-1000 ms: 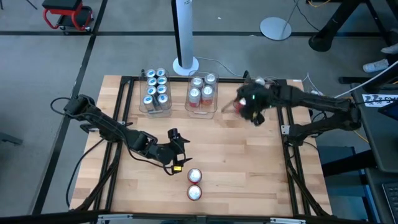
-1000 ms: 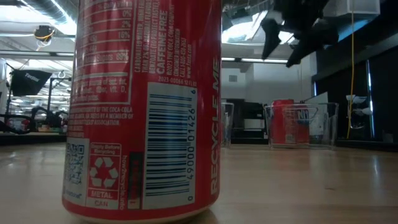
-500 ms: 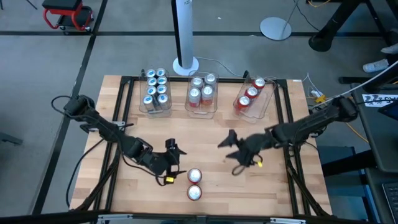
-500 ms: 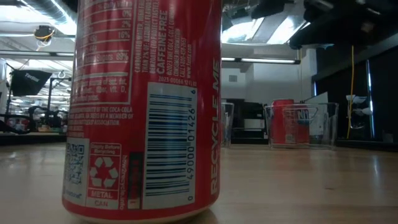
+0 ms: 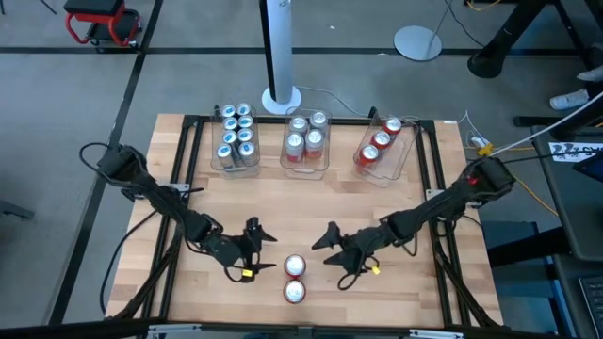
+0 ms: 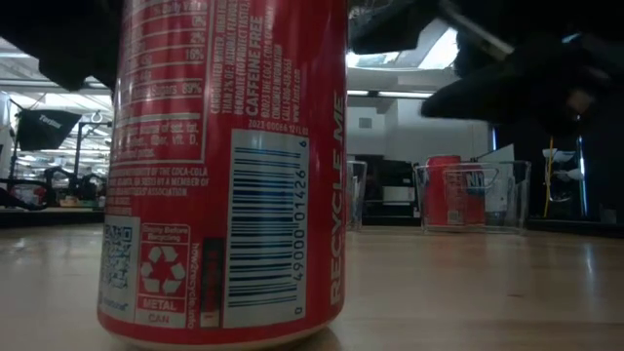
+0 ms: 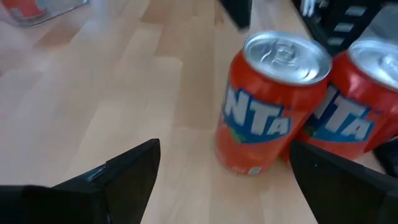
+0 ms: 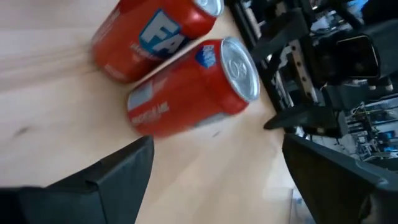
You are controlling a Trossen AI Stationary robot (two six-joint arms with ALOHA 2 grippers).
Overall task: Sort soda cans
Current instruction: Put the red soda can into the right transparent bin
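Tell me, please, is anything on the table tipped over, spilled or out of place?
Nothing stands out. Two red cans stand upright, touching, near the front edge, not yet in the tubs. No spill shows. Both open pincers, left and right, flank them.

floor: grey concrete [image 5: 75,104]
stool: red [image 5: 102,21], at 10 o'clock
pole: white [image 5: 277,47], 12 o'clock, round base
ceiling: strip lights [image 6: 390,94]
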